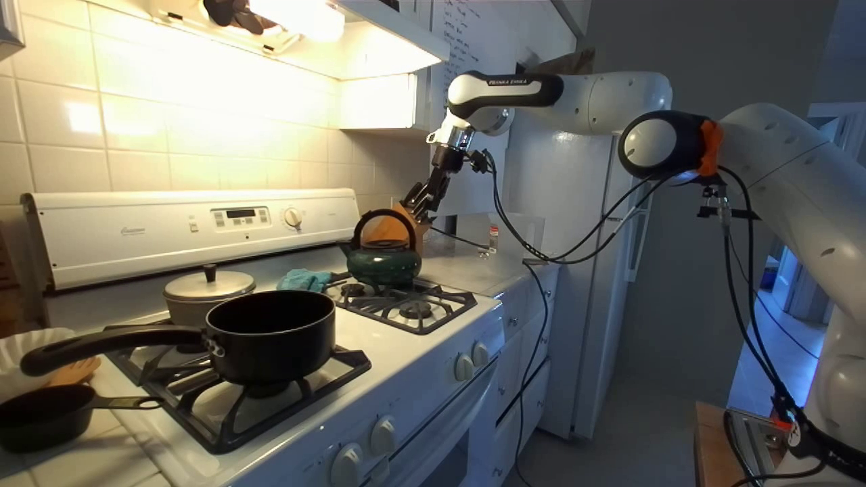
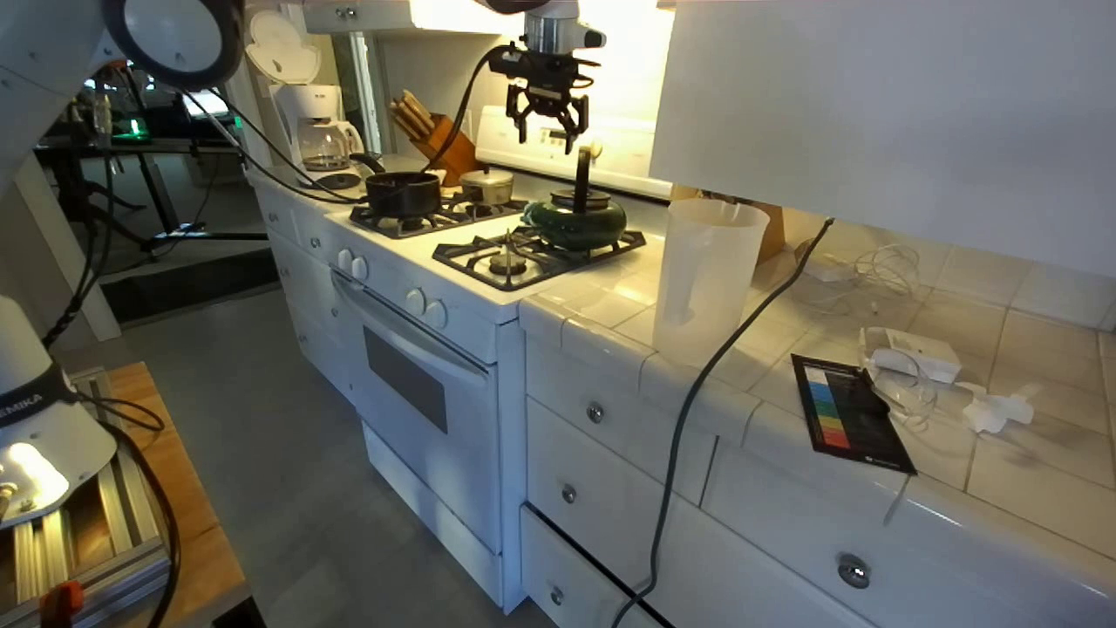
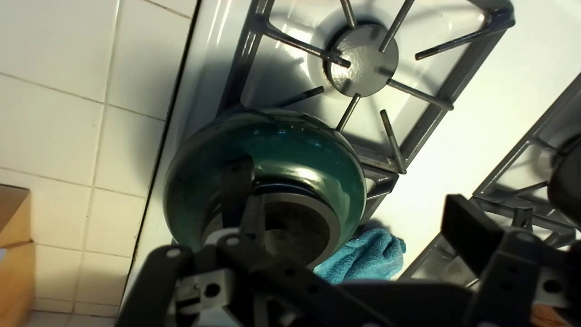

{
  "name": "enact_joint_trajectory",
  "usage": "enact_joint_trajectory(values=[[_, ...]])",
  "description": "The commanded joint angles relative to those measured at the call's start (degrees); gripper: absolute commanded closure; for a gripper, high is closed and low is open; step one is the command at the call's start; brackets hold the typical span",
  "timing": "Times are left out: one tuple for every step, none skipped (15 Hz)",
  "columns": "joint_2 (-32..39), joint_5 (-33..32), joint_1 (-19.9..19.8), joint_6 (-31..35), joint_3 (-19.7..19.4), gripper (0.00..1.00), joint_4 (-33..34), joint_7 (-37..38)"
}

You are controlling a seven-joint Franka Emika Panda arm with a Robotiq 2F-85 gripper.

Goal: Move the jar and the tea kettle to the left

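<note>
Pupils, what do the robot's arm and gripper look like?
The arm is white and rounded, with black joint covers, pale FRANKA EMIKA lettering and an orange piece at one joint. Black cables hang below. The gripper is mostly black, with two jointed fingers.

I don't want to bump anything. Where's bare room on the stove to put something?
Bare: the front burner beside the kettle, and the white strip between the grates, in front of the blue cloth. Crowded: around the black pot and silver pot, standing close together.
</note>
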Motion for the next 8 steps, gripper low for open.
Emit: enact_joint_trajectory(values=[[1.3, -1.3, -0.1, 0.7, -0.5, 0.00, 2.1, -2.2], [1.9, -2.7, 0.1, 0.9, -1.2, 0.00, 3.2, -3.6], [2.4, -3.6, 0.2, 1.6, -1.5, 0.00, 3.9, -5.1], [3.2, -4.9, 0.4, 2.0, -2.1, 0.00, 5.3, -6.9], [4.3, -6.2, 0.6, 2.9, -2.4, 0.00, 6.9, -9.2], [5.1, -7.3, 0.8, 3.9, -2.7, 0.00, 8.0, -11.2], [6.3, -8.4, 1.1, 5.5, -2.8, 0.00, 9.6, -13.3], [7.6, -8.7, 1.3, 7.2, -2.5, 0.00, 11.1, -15.2]])
